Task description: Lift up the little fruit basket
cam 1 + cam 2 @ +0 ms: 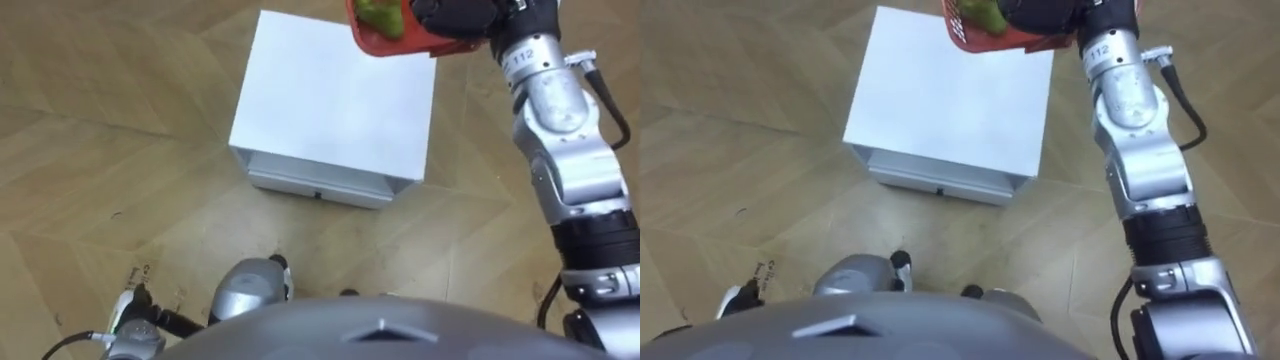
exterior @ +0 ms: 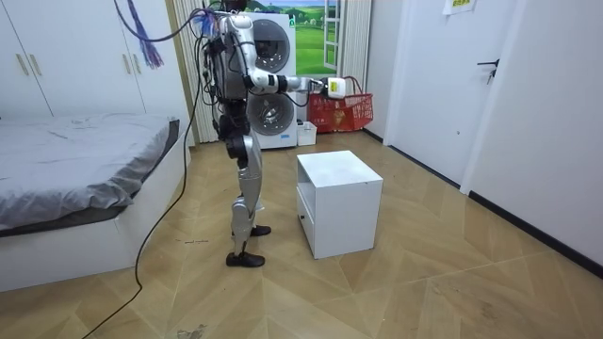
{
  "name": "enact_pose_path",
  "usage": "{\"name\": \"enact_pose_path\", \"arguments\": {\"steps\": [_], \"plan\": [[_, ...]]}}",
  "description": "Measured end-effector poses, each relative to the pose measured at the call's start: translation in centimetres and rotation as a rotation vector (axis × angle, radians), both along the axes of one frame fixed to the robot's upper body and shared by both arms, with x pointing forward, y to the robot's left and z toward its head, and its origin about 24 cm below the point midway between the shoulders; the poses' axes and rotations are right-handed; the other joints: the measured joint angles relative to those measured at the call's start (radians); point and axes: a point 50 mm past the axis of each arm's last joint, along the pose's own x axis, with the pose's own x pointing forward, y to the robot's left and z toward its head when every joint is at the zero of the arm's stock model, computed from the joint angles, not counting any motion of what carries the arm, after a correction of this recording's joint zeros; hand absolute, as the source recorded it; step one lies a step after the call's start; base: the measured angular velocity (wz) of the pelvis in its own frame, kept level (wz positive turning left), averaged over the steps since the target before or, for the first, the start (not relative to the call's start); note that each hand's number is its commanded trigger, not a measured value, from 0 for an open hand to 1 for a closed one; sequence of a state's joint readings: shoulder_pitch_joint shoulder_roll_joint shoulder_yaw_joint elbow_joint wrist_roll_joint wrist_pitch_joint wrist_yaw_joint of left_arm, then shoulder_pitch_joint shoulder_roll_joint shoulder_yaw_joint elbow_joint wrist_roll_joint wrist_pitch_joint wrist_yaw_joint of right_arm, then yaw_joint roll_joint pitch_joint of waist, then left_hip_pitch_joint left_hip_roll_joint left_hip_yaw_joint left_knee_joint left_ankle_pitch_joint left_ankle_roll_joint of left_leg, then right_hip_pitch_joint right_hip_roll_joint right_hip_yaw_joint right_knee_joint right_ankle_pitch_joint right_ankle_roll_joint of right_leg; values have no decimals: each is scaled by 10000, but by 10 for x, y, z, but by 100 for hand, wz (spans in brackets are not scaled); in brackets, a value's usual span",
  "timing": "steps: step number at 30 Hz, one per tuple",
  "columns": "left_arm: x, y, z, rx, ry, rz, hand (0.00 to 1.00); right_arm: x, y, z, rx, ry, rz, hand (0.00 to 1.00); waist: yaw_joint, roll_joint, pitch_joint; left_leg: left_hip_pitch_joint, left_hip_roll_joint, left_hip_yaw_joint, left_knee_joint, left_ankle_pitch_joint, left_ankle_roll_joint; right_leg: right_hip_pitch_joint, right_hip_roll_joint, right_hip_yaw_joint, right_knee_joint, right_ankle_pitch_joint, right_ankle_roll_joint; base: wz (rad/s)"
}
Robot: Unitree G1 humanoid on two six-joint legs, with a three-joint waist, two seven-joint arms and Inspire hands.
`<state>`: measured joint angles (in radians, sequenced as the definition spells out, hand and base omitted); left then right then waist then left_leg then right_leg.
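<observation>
Since right robot hand [image 1: 455, 18] is closed on edge of fruit basket [image 1: 400, 42], we read pickup as done. Basket hangs just beside hand, clear of white table [image 1: 330, 110] well beneath it. Arm is stretched forward, we judge, to keep load off body. Green fruit [image 1: 380, 15] sits inside basket, so level hold matters. Left robot hand [image 1: 135, 335] is low and far back from it, idle.

Entry 1: a short number in black digits on the pale cuff [image 1: 522, 58] just behind the right hand [image 1: 455, 15], which grips the fruit basket [image 1: 400, 46].
Entry 2: small dark marks [image 1: 137, 272] on the wood floor [image 1: 80, 150], unreadable.
Entry 3: a yellow notice [image 2: 459, 6] high on the door, too small to read.
</observation>
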<state>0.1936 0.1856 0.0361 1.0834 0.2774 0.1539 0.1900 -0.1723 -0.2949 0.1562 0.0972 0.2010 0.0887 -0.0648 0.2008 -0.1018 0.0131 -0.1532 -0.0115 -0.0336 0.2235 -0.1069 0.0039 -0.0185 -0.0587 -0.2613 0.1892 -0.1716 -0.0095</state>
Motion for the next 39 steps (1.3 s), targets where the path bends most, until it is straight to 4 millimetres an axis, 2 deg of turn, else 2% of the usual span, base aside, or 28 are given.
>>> {"name": "enact_pose_path", "arguments": {"steps": [2,3,6,11,15,20,23,27,30,31,33,34,35,36,39], "plan": [[-1,0,0,-26,39,-9,0,6,1,-7,-7,405,7,100,-7,-53,16,-159,-33,-112,132,-13,10,-41,37,-131,10,-4,0,16],[-2,0,0,-25,46,-8,0,10,1,-12,19,610,-56,100,45,-120,-16,-316,-32,-117,175,-18,13,-165,32,-144,11,-5,-1,15],[-1,2,0,-15,45,40,0,16,4,-16,228,849,-207,100,65,-131,0,-777,-78,-352,458,-19,19,-406,78,-246,5,18,-1,19],[-1,4,1,7,42,73,0,24,5,-16,205,958,-367,100,381,66,113,-1138,-111,-452,539,-14,40,-767,22,-472,162,12,9,7],[0,6,1,-88,39,46,0,26,1,-28,46,1539,-671,100,537,154,107,-1301,-142,-529,513,-13,42,-911,-61,-670,220,-9,35,7],[-3,6,1,-132,182,64,0,25,-2,-41,-31,2101,-991,100,544,192,124,-1413,-185,-545,530,-23,77,-1022,-138,-783,364,-79,109,9],[-5,6,0,-143,321,60,0,22,-9,-54,-41,2677,-1353,100,534,306,197,-1565,-199,-547,688,-73,160,-1065,-246,-930,369,-99,143,6],[-7,7,0,-106,404,83,0,19,-15,-63,-139,3059,-1744,100,533,512,192,-2046,-230,-518,990,-111,224,-1498,-273,-953,601,-112,164,0],[-7,11,2,-12,386,57,0,18,-16,-66,-161,3182,-1788,99,533,581,196,-2199,-237,-503,1112,-128,250,-1636,-285,-959,703,-113,165,0],[-7,11,2,0,389,55,0,18,-16,-66,-162,3183,-1791,78,528,590,200,-2221,-238,-503,1141,-134,260,-1642,-284,-965,705,-113,165,0],[-7,11,2,0,380,33,0,17,-18,-69,-187,3330,-1857,78,521,627,197,-2272,-242,-512,1210,-163,292,-1651,-292,-979,740,-116,171,0],[-7,11,2,-10,386,5,0,16,-18,-70,-197,3378,-1875,75,516,639,198,-2284,-239,-503,1232,-175,300,-1665,-304,-973,761,-118,173,0],[-6,10,1,-35,390,-35,0,15,-19,-72,-190,3492,-1915,48,534,657,194,-2311,-239,-473,1261,-179,307,-1730,-313,-955,837,-121,179,-5],[-6,9,1,-52,387,-109,0,14,-21,-75,-139,3645,-1988,0,535,705,186,-2371,-232,-458,1375,-207,334,-1757,-313,-952,860,-122,181,-8],[-5,9,1,-58,356,-133,0,11,-21,-83,-16,3999,-1970,0,528,780,177,-2425,-224,-397,1502,-240,363,-1820,-332,-916,952,-129,195,-6]]}}
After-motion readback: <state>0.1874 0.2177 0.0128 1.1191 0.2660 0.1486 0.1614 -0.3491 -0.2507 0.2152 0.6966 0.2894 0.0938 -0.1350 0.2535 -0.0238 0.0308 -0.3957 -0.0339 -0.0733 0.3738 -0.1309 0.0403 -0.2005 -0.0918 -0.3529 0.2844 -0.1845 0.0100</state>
